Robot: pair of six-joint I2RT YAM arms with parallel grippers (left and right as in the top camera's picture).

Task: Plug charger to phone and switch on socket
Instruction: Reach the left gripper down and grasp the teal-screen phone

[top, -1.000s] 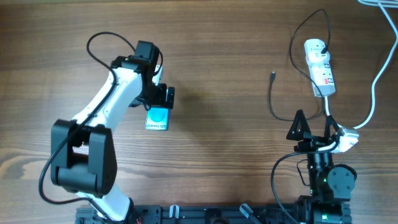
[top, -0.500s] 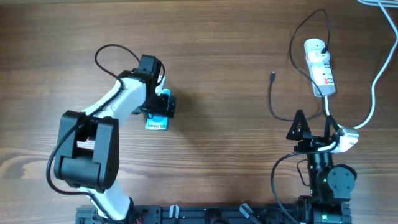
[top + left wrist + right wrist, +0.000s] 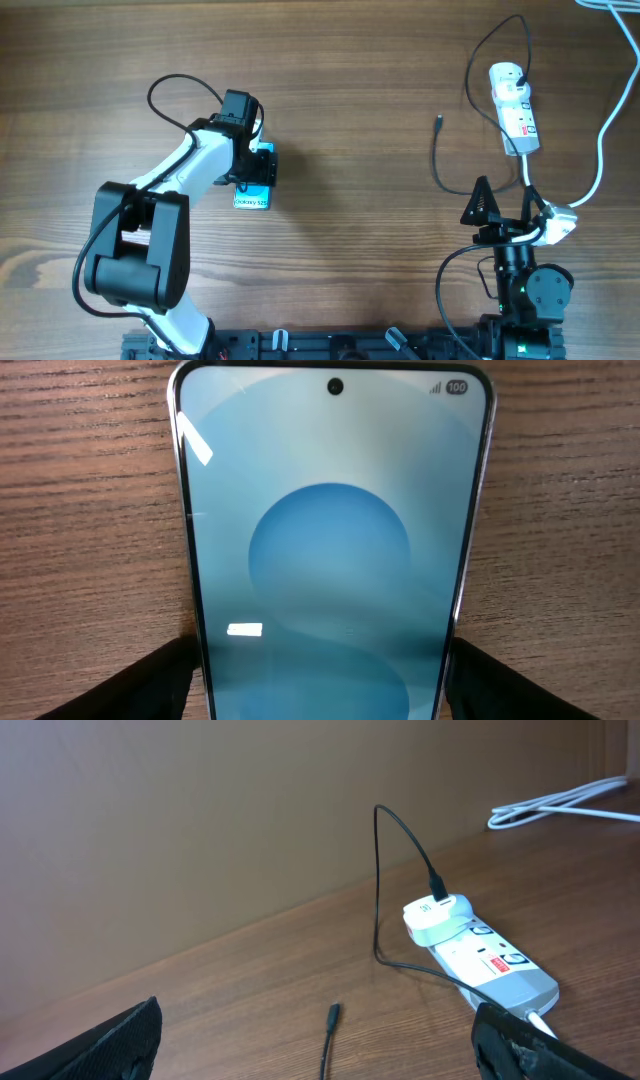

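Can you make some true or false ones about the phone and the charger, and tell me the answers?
1. The plug is in the phone. False: it lies on the table, far from the phone.
2. The phone glows blue. True.
3. The right gripper is open and empty. True.
4. The left gripper is at the socket. False: it straddles the phone.

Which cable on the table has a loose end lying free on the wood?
The thin black charger: its small plug lies free left of the power strip. The thicker white cable runs off the picture's edge.
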